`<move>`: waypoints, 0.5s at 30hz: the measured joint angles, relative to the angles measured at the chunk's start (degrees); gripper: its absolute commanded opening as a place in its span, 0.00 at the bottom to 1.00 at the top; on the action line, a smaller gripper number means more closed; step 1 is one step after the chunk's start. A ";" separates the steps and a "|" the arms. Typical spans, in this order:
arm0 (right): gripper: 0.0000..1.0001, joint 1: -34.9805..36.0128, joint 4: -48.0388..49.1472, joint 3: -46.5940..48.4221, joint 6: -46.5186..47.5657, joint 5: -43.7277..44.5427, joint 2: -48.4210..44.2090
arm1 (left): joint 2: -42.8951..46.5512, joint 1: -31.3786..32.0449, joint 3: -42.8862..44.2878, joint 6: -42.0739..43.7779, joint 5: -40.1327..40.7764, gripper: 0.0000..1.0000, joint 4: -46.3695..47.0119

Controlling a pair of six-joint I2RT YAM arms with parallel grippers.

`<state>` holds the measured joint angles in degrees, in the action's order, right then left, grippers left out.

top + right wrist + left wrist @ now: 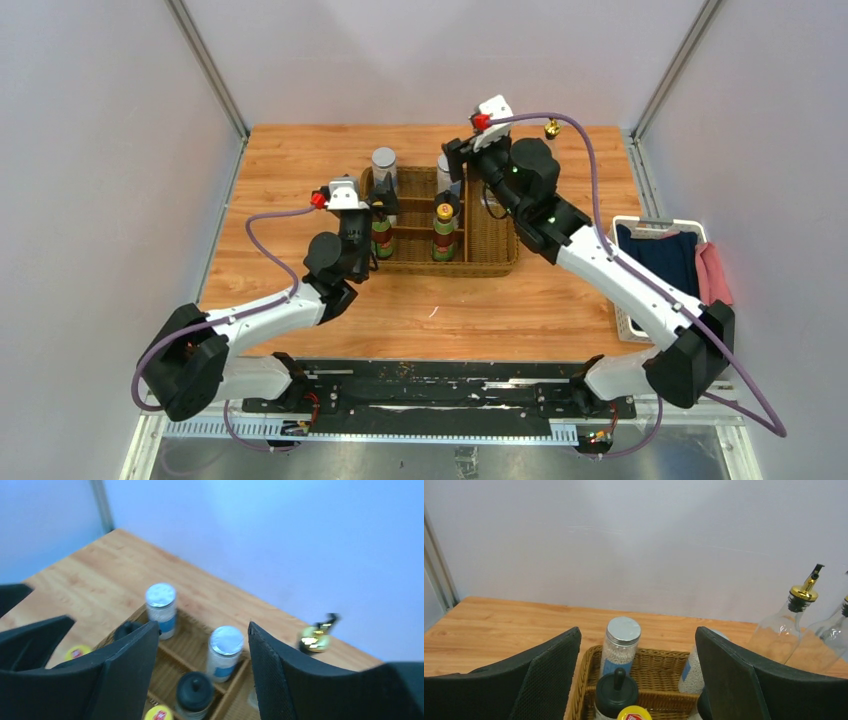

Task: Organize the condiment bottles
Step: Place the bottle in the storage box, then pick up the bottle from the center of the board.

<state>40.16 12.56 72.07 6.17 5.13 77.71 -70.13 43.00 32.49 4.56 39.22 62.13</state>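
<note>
Surface: wooden table | On it: divided wicker basket, mid-table | In basket's right section and on bare wood right of it: one clear bottle each, upright, nearer one gold-topped

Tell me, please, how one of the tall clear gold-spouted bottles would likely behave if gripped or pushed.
The gold-spouted bottle looks clear and empty, so probably light. Its tall body and narrow neck suggest it could tip if pushed high up. The smooth, glassy wall may be slippery and perhaps fragile.

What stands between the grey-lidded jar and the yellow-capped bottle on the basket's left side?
A black-capped bottle stands between the grey-lidded jar and the yellow-capped bottle. The left wrist view shows this most clearly.
</note>
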 measured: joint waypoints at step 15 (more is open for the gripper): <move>0.79 -16.35 1.29 -0.48 1.38 13.07 2.78 | -2.64 0.00 6.64 1.49 -0.66 0.93 -4.46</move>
<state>23.81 13.85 71.59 7.55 18.20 80.49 -72.77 43.00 39.13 6.04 38.57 57.67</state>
